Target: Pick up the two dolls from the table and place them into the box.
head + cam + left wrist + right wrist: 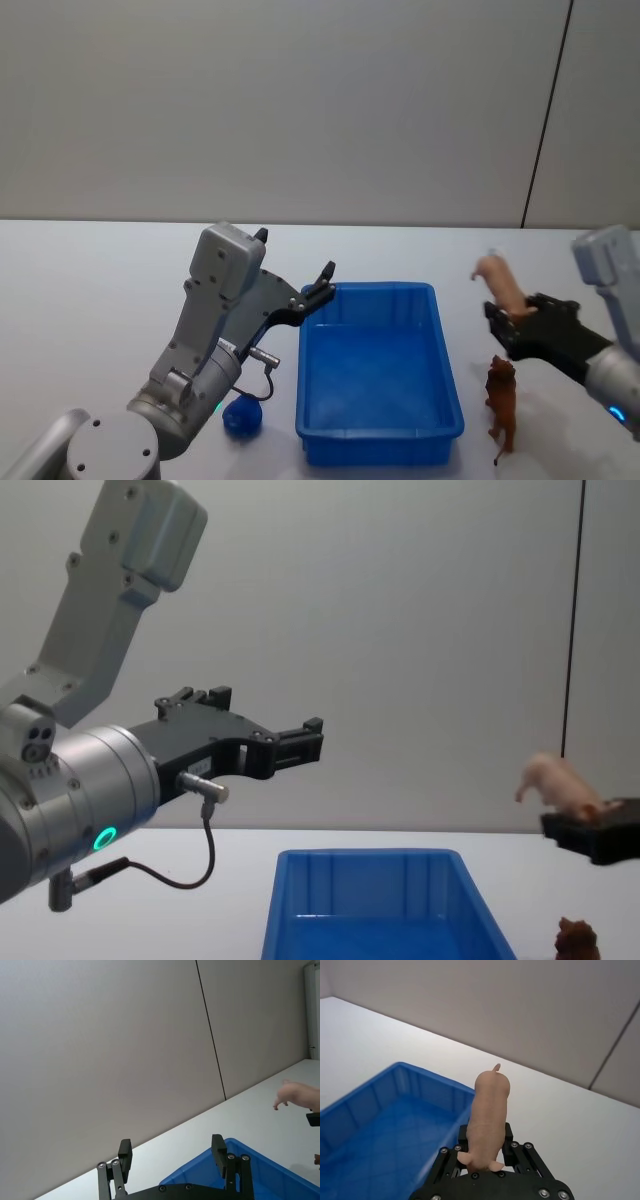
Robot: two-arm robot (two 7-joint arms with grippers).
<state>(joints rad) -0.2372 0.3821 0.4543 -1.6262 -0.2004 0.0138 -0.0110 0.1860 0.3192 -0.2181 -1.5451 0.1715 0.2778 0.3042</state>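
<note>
My right gripper (512, 325) is clamped on the pale pink doll (497, 280), which sticks up out of its jaws just right of the blue box (380, 438), over the right side of the white tabletop (90, 290). The reddish-brown doll (502, 398) stands upright nearer me, beside the box's right wall. My left gripper (318, 284) hovers, fingers spread, at the box's far left corner. A small blue object (240, 416) lies by its near left corner.

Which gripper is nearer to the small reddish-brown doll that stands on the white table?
Right. The right gripper, shut on the pale pinkish doll, hangs just above the reddish-brown doll; the left gripper, fingers open, hangs across the bright blue plastic box, by its far left corner.
</note>
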